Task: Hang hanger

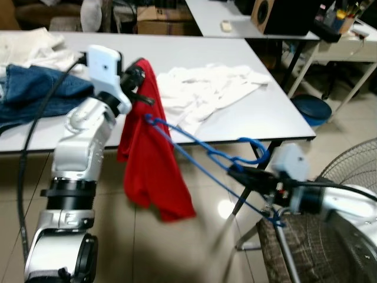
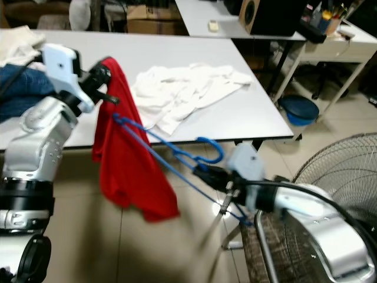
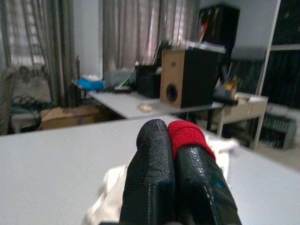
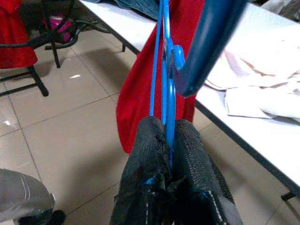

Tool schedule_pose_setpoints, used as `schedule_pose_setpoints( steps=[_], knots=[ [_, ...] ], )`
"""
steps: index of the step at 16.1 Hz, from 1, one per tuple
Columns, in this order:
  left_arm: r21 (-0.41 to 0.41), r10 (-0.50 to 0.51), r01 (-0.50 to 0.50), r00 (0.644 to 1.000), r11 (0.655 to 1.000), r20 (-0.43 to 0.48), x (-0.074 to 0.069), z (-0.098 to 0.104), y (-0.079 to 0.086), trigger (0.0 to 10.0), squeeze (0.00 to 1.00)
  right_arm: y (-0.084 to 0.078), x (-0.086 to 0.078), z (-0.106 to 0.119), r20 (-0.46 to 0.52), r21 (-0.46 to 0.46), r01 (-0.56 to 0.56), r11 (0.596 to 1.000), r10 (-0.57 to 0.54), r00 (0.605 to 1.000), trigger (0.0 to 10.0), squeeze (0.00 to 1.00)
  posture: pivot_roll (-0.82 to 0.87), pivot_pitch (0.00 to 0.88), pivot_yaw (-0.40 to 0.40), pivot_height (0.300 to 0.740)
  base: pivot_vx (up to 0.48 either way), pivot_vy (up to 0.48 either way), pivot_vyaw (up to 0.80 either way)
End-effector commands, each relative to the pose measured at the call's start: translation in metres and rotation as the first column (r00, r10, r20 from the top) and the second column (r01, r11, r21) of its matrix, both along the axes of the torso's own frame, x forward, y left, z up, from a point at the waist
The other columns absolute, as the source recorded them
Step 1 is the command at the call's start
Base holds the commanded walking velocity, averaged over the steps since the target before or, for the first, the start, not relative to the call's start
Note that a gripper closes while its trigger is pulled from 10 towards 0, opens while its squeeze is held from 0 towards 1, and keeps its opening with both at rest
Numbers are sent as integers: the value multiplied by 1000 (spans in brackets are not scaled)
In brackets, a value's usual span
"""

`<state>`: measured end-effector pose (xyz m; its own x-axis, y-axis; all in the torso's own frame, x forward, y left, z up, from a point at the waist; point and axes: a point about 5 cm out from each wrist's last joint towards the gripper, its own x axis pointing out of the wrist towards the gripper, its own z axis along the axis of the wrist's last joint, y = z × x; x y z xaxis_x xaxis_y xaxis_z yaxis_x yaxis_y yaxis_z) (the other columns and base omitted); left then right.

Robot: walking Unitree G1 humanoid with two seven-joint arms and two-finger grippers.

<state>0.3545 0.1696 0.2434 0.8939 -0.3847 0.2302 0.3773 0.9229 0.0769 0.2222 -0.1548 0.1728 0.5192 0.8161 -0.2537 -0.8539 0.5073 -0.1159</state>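
A blue wire hanger (image 1: 206, 154) slants in the air in front of the white table (image 1: 259, 121), its hook (image 1: 254, 148) curling up near my right arm. My right gripper (image 1: 235, 172) is shut on the hanger just below the hook, as the right wrist view shows with the blue hanger (image 4: 165, 70) between the black fingers (image 4: 147, 154). A red garment (image 1: 150, 153) hangs from my left gripper (image 1: 140, 88), which is shut on its top edge; red cloth (image 3: 186, 133) shows between those fingers (image 3: 150, 164). The hanger's far end reaches into the red garment.
White clothes (image 1: 206, 88) lie on the table, with blue jeans (image 1: 35, 91) and pale cloth at the left. A floor fan (image 1: 353, 171) and a chair stand low at the right. A second table with a speaker (image 1: 277, 15) is behind.
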Motion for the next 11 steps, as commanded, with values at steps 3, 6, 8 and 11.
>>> schedule_pose_setpoints(
  steps=[3,6,8,11],
  knots=[
    [-71,-103,111,988,991,115,-4,29,-16,10000,0,-2,6,-4,20,-16,26,1000,-25,999,10000,0,-125,0,-61,740,375,0,0],
    [-83,-178,191,974,978,142,-9,34,-23,10000,0,8,13,-3,47,-3,23,1000,-23,999,10000,0,-121,0,-57,740,377,0,0],
    [-66,-196,206,971,976,136,-11,32,-24,10000,0,12,15,-3,55,2,21,1000,-22,998,10000,0,-120,0,-56,740,379,0,0],
    [-50,-227,235,965,971,130,-14,31,-25,10000,0,15,16,-2,57,6,9,1000,-9,998,10000,0,-119,0,-55,740,376,0,0]
  ],
)
